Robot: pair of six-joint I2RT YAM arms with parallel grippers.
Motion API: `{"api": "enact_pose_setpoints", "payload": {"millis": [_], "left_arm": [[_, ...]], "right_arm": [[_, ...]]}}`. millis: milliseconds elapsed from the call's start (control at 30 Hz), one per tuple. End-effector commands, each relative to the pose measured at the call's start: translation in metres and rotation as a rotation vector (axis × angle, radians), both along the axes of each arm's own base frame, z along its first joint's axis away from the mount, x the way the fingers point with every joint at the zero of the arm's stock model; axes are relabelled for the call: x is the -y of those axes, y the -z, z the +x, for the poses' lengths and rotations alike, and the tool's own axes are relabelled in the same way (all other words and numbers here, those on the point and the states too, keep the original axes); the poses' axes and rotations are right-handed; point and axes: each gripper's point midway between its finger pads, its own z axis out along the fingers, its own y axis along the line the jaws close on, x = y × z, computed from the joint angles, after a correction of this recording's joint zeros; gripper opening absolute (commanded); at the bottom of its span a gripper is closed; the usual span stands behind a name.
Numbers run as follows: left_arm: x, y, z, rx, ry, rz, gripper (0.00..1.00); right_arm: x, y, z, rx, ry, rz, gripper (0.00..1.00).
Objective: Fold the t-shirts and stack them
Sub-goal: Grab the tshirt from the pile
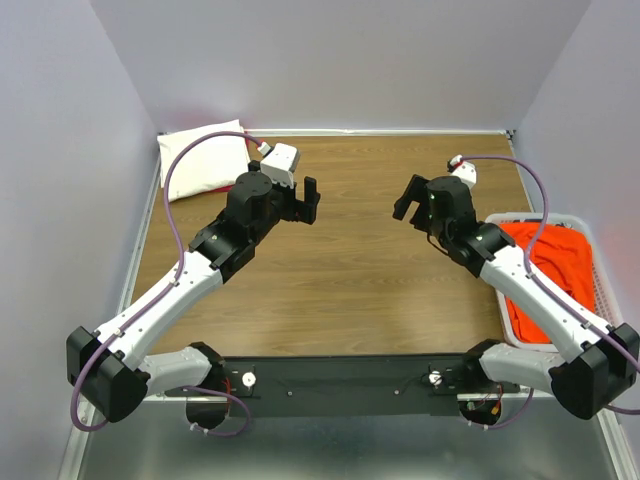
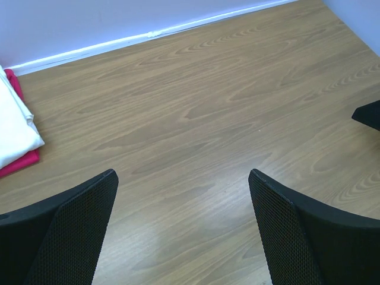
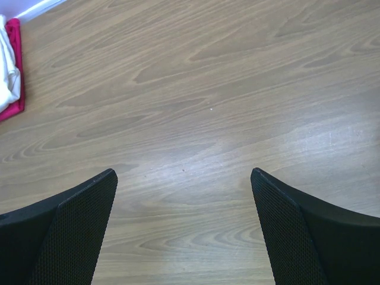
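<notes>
A folded cream-white t-shirt [image 1: 205, 158] lies on a red-pink t-shirt [image 1: 218, 189] at the table's far left corner; both show at the left edge of the left wrist view as cream-white t-shirt [image 2: 12, 127] over red-pink t-shirt [image 2: 21, 161]. A bright orange t-shirt [image 1: 552, 270] lies crumpled in the white basket [image 1: 600, 262] at the right. My left gripper [image 1: 311, 200] hovers open over bare wood right of the stack. My right gripper [image 1: 408, 197] faces it, also open and holding nothing.
The wooden tabletop [image 1: 350, 270] stretches between the two arms. Pale walls close in the back and sides. The tip of the right gripper [image 2: 368, 114] shows at the right edge of the left wrist view.
</notes>
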Motion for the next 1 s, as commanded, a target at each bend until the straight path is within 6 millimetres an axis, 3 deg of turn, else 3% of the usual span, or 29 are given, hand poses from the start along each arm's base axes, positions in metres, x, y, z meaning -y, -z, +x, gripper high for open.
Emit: {"api": "enact_pose_setpoints", "payload": {"millis": [0,167,300,333,367,400,467,567,600,700,800,900,967], "left_arm": [[0.003,-0.012,-0.004,0.022,0.029,-0.043,0.98],[0.006,-0.014,-0.007,0.014,0.044,-0.063,0.98],[0.007,-0.015,-0.008,0.008,0.048,-0.068,0.98],[0.007,-0.017,-0.008,0.011,0.05,-0.069,0.98],[0.007,-0.018,-0.008,0.011,0.05,-0.068,0.98],[0.007,-0.017,-0.009,0.008,0.051,-0.064,0.98],[0.007,-0.019,-0.009,0.012,0.051,-0.063,0.98],[0.007,-0.019,-0.01,0.011,0.056,-0.062,0.98],[0.008,-0.02,-0.01,0.011,0.062,-0.063,0.98],[0.011,-0.02,-0.013,0.009,0.084,-0.073,0.98],[0.012,-0.02,-0.014,0.005,0.092,-0.075,0.98],[0.013,-0.022,-0.015,0.008,0.098,-0.079,0.98],[0.014,-0.022,-0.017,0.008,0.109,-0.081,0.98]], "right_arm": [[0.003,0.005,0.001,-0.021,0.024,-0.005,1.0],[-0.003,-0.004,0.01,-0.017,0.03,0.015,1.0],[-0.013,0.005,0.018,-0.067,0.016,0.011,1.0],[-0.011,0.007,0.021,-0.076,0.04,0.004,1.0],[-0.005,0.023,0.021,-0.134,0.067,-0.037,1.0],[0.004,0.017,0.027,-0.139,0.11,-0.044,1.0],[0.027,0.03,0.027,-0.208,0.198,-0.081,1.0],[0.081,0.029,0.032,-0.233,0.361,-0.058,1.0],[0.11,0.024,0.03,-0.228,0.445,-0.049,1.0],[0.167,0.02,0.014,-0.212,0.627,-0.033,1.0],[0.206,0.024,-0.002,-0.215,0.769,-0.057,1.0],[0.263,0.034,-0.022,-0.246,0.955,-0.053,0.99],[0.279,0.047,-0.025,-0.288,1.005,-0.042,0.98]]}}
